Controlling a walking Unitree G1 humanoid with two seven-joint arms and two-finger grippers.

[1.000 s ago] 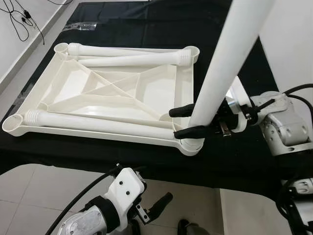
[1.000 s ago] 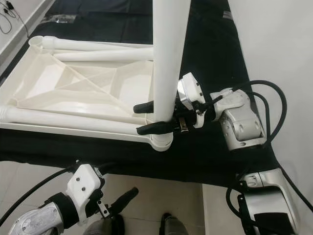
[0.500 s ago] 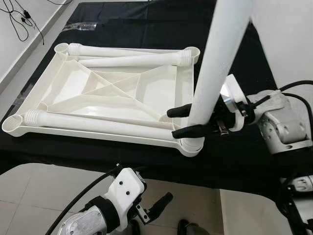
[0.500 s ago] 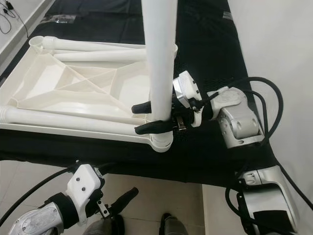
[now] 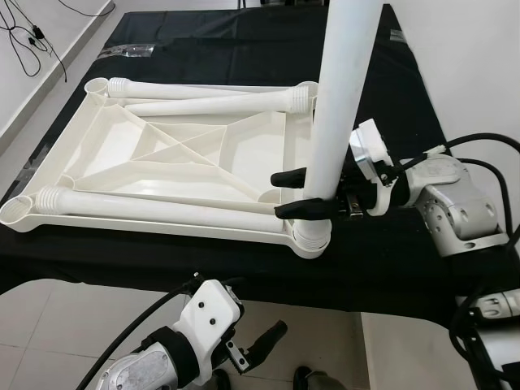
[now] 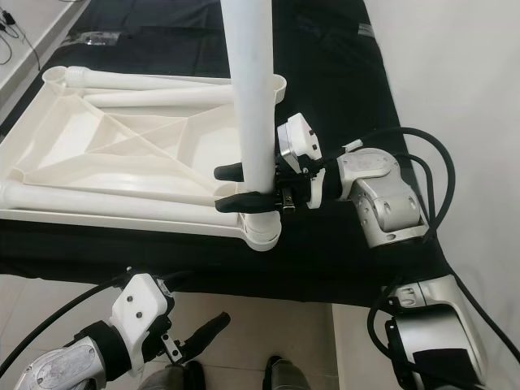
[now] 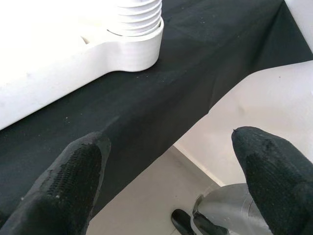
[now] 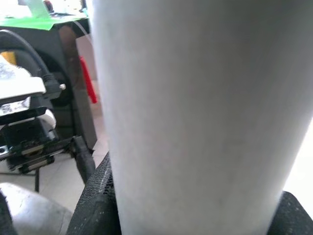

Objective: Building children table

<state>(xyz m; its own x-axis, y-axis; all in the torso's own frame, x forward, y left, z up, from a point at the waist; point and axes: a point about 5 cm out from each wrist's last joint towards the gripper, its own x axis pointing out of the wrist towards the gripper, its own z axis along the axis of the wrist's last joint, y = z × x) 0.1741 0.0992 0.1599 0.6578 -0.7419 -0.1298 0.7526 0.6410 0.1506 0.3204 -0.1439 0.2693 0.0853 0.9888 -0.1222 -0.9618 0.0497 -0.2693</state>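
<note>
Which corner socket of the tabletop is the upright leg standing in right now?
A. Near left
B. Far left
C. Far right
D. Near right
D. The right gripper clamps the upright leg, whose threaded base sits in the near right socket of the tabletop; three more legs lie flat on it.

A smooth, glossy white plastic tabletop (image 5: 187, 154) is lying on matt black cloth (image 5: 244, 49). The white plastic leg (image 5: 337, 89) is showing a smooth satin surface, with ribbed threading at its base. The fingers (image 7: 73, 181) are looking rough, textured black rubber.
</note>
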